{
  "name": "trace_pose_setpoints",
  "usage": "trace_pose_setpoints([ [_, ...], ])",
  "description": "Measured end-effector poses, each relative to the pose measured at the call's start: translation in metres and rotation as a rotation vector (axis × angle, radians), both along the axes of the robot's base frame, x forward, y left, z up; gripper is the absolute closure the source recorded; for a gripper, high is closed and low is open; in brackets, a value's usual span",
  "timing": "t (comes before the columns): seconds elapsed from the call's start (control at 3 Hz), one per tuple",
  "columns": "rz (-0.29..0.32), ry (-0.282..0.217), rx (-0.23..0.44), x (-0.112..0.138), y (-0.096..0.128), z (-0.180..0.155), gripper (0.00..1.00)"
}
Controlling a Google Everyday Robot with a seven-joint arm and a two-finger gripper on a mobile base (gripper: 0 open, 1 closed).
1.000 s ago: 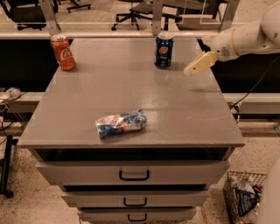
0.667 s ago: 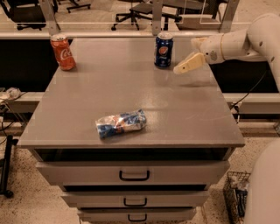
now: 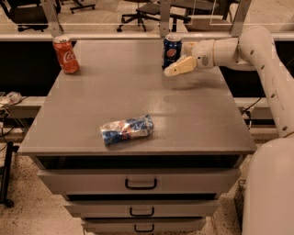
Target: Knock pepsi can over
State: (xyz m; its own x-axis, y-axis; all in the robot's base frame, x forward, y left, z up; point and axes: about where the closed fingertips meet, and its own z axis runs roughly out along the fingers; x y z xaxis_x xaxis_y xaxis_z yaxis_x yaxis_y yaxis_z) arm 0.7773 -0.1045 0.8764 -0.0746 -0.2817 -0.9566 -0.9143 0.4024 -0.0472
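Note:
The pepsi can stands upright at the far edge of the grey cabinet top, right of centre. It is dark blue with a round logo and a silver top. My gripper comes in from the right on a white arm. Its cream fingers sit low, just in front of and touching or almost touching the can's base on its right side.
An orange-red cola can stands at the far left corner. A crumpled silver-and-blue snack packet lies near the front middle. The cabinet has drawers below. Office chairs stand behind. My upper arm fills the lower right.
My gripper has moved left and slightly down, from right of the pepsi can to right beside its base. The can still stands upright.

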Motion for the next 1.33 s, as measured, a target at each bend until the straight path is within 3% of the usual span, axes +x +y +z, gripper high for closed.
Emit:
trace_pose_setpoints([
  [0.67,0.17,0.028,0.083,-0.042,0.047,0.028,0.0],
  [1.0,0.242,0.03,0.114,-0.069,0.058,0.048,0.0],
  [1.33,0.277,0.029,0.138,-0.098,0.059,0.069,0.0],
])
